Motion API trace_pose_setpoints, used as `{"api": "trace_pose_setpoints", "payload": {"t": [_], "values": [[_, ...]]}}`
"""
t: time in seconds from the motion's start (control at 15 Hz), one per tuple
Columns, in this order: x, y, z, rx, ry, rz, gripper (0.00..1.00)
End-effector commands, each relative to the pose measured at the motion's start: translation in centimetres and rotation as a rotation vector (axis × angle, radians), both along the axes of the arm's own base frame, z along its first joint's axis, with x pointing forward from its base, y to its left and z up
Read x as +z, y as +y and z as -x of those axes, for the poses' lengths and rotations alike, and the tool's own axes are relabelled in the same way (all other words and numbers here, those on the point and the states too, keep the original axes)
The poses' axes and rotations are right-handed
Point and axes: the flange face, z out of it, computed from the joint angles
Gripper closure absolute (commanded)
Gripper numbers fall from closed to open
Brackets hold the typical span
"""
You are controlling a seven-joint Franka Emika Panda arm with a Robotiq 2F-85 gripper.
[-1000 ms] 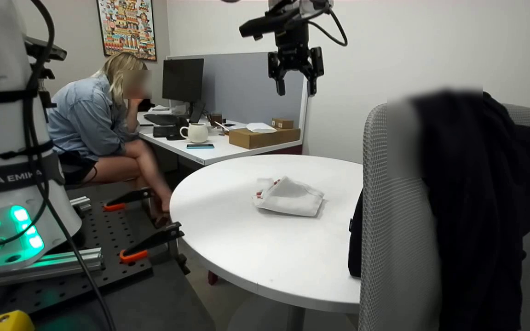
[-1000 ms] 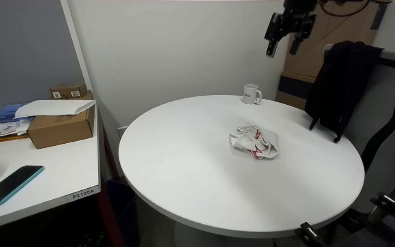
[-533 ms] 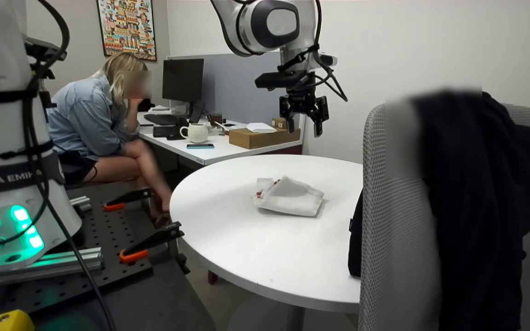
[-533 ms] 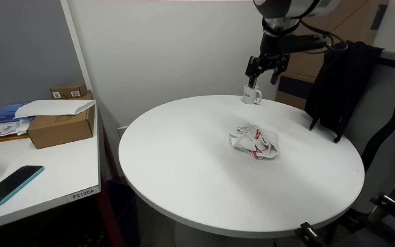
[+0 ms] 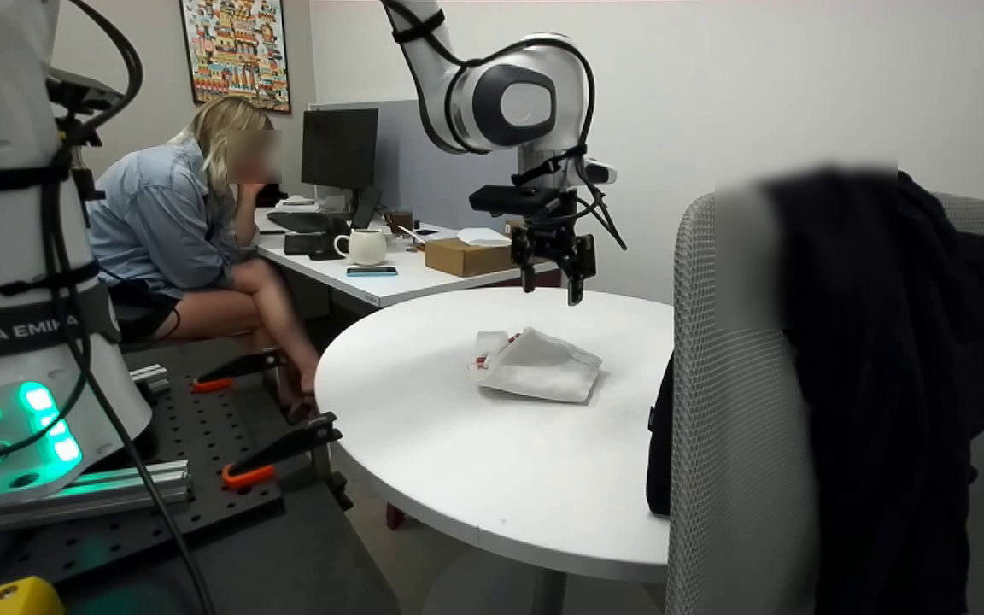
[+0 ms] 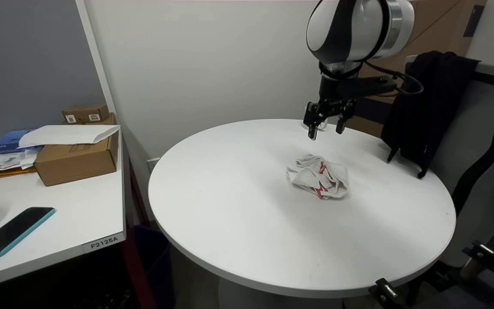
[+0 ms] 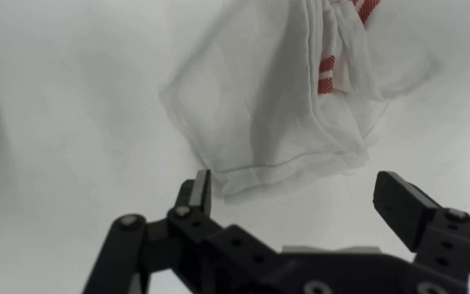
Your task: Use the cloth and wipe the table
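Note:
A white cloth with red stripes lies loosely folded on the round white table [image 5: 424, 444], which also shows in an exterior view [image 6: 230, 223]. The cloth [image 5: 541, 367] shows in both exterior views [image 6: 319, 178] and fills the upper middle of the wrist view [image 7: 267, 110]. My gripper [image 5: 552, 293] points down and is open and empty, above the table. In an exterior view the gripper [image 6: 326, 133] hangs above and behind the cloth. In the wrist view the open fingers [image 7: 294, 179] stand apart, with the cloth's near edge just ahead between them. The fingers do not visibly grip the cloth.
A white mug [image 6: 323, 125] at the table's far edge is mostly hidden behind my gripper. A grey chair [image 5: 740, 444] with a dark jacket [image 6: 431, 111] stands against the table. A desk with a cardboard box [image 6: 79, 159] and a seated person [image 5: 167, 196] are nearby.
My gripper has come down from high above the table to a lower place nearer the cloth, staying open. In an exterior view it now covers most of the mug. The cloth has not moved.

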Motion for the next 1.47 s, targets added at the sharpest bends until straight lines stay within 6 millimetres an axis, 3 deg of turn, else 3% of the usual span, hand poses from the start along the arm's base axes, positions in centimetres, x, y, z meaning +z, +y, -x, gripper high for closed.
{"api": "trace_pose_setpoints", "payload": {"t": [0.0,0.33,0.8,0.87,0.93,1.07,1.4], "values": [[-2.1,-1.1,1.7,-0.022,0.049,0.017,0.0],[-5.4,-1.7,3.7,-0.032,0.106,-0.002,0.0],[-8.6,0.0,3.1,-0.011,0.116,-0.008,0.0],[-9.0,0.2,2.9,-0.002,0.103,-0.002,0.04],[-9.3,0.3,2.6,0.007,0.085,0.005,0.26],[-9.8,0.5,2.2,0.021,0.058,0.013,0.31],[-10.5,0.4,1.7,0.05,0.012,0.03,0.68]]}}
